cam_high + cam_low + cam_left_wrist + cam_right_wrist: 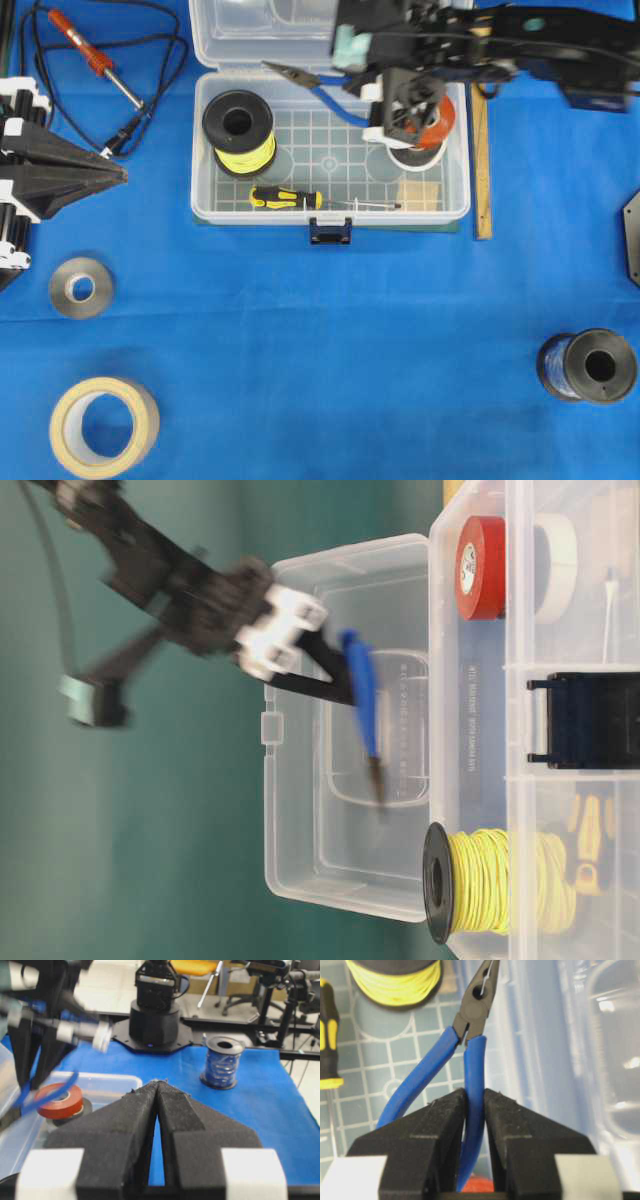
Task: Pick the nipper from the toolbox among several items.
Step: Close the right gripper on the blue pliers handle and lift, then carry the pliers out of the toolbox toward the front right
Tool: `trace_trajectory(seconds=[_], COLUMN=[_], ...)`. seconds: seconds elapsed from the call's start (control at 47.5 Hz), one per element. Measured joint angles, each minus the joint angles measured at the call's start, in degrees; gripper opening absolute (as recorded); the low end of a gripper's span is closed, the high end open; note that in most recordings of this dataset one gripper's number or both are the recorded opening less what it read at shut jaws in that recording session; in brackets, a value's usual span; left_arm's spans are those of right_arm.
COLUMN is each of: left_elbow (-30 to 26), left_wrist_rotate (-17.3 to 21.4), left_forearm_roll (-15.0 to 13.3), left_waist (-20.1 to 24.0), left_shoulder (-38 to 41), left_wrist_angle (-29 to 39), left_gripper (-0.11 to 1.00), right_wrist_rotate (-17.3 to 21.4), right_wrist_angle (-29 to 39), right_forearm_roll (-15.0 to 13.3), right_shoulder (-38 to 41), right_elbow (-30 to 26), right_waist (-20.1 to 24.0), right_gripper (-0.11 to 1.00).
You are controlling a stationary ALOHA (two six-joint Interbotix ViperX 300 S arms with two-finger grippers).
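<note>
right gripper [474,1110] pinches one nipper [470,1055] handle only; may swivel, slip | left gripper [157,1110] pressed together, idle | toolbox [455,205] below

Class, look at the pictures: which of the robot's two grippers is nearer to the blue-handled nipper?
Right. The right gripper is clamped on one handle of the nipper; the left gripper sits shut, well outside the toolbox.

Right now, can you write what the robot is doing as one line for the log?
right gripper: shut on one nipper handle, raised above toolbox | left gripper: shut, idle | screwdriver: in box
</note>
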Motion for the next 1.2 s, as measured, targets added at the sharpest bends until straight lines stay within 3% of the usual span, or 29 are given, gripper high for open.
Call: trace_trajectory(seconds=[0.168,0.4,0.568,0.715,0.884,1.199], left_elbow=[0.00,0.00,0.26,0.62,0.79,1.14], left_wrist_rotate=[-0.09,-0.09,-0.09,-0.09,-0.09,-0.09], left_forearm_roll=[0.09,0.09,0.09,0.00,0.00,0.00], left_waist=[0.00,0.00,0.97,1.76,1.76,1.85], left_shoulder=[0.00,-0.35,-0.35,-0.35,-0.35,-0.35], left_wrist_angle=[0.00,-0.09,0.00,0.00,0.00,0.00], left_gripper=[0.00,0.00,0.00,0.00,0.00,0.00], right_wrist_rotate=[0.70,6.24,10.02,14.50,19.16,25.22], right_wrist_angle=[0.26,-2.37,-7.12,-11.78,-15.73,-17.75], right_forearm_roll=[0.00,0.53,0.62,0.62,0.62,0.70], right_shoulder=[-5.62,-9.49,-8.70,-2.90,4.66,15.12], right_elbow=[2.37,6.68,8.09,8.44,8.44,8.44], right_waist=[3.08,14.41,22.68,27.51,29.88,30.06], right_gripper=[0.13,0.13,0.13,0.13,0.13,0.13])
